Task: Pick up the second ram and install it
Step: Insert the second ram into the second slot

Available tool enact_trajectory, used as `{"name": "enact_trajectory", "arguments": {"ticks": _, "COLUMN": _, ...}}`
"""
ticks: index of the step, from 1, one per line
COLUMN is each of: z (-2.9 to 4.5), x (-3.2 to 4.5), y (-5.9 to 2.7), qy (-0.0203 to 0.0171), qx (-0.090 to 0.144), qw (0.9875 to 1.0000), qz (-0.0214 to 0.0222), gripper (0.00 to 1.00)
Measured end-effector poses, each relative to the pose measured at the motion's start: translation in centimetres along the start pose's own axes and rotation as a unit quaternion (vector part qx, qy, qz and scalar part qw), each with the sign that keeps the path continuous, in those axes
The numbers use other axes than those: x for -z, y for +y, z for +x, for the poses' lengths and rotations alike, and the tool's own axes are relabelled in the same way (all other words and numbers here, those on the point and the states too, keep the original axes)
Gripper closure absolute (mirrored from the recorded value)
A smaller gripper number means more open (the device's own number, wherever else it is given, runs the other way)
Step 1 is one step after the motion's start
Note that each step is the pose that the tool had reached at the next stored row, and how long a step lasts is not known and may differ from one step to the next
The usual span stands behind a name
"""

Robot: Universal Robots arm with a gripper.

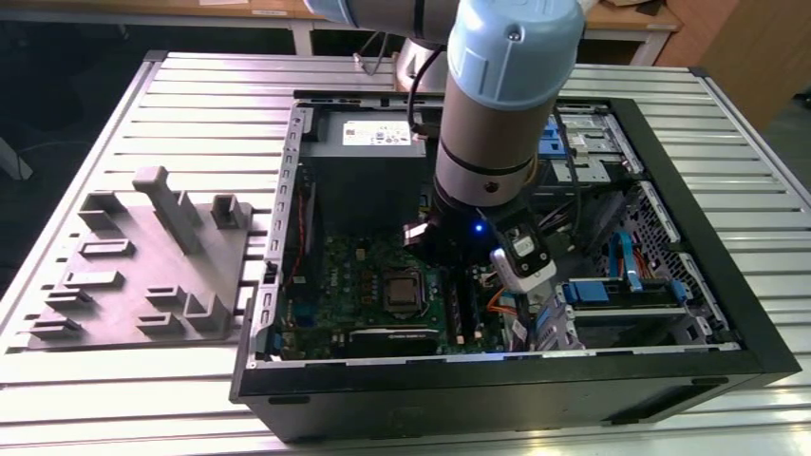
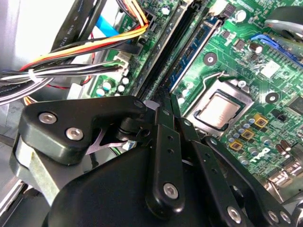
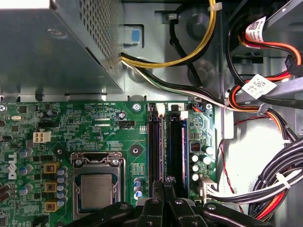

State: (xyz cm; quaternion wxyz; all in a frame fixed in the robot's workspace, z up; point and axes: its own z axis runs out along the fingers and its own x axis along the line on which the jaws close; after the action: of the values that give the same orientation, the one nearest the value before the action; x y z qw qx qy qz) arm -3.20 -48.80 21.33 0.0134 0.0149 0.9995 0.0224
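Even indoor light; case interior point(image 1: 380, 237) shadowed; white glare on cables point(image 2: 109, 19); near linkage soft in second wrist view.

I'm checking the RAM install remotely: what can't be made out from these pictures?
- Pincer tips: in both wrist views its own black linkages hide them, so its state and any held stick are unclear.
- RAM slots: near ends covered by the pincer in the first wrist view.
- Motherboard: partly blocked by the arm in the exterior view.

Slatted metal table point(image 1: 190, 90) carries open computer case point(image 1: 507, 399), grey fixture tray point(image 1: 140, 271).
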Motion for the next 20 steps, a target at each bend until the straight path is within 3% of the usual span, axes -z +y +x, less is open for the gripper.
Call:
{"name": "enact_trajectory", "arguments": {"ticks": 6, "z": 0.0, "x": -0.07, "y": 0.01, "qy": -0.0002, "qx": 0.0, "qw": 1.0, "qz": -0.0007, "gripper": 0.88}}
{"name": "enact_trajectory", "arguments": {"ticks": 7, "z": 0.0, "x": -0.05, "y": 0.01, "qy": -0.0001, "qx": 0.0, "qw": 1.0, "qz": -0.0004, "gripper": 0.82}}
{"name": "enact_trajectory", "arguments": {"ticks": 11, "z": 0.0, "x": 0.11, "y": 0.01, "qy": 0.0, "qx": 0.0, "qw": 1.0, "qz": -0.0002, "gripper": 0.82}}
{"name": "enact_trajectory", "arguments": {"ticks": 20, "z": -0.07, "x": 2.68, "y": 0.12, "qy": -0.0002, "qx": 0.0, "qw": 1.0, "qz": -0.0001, "gripper": 0.82}}
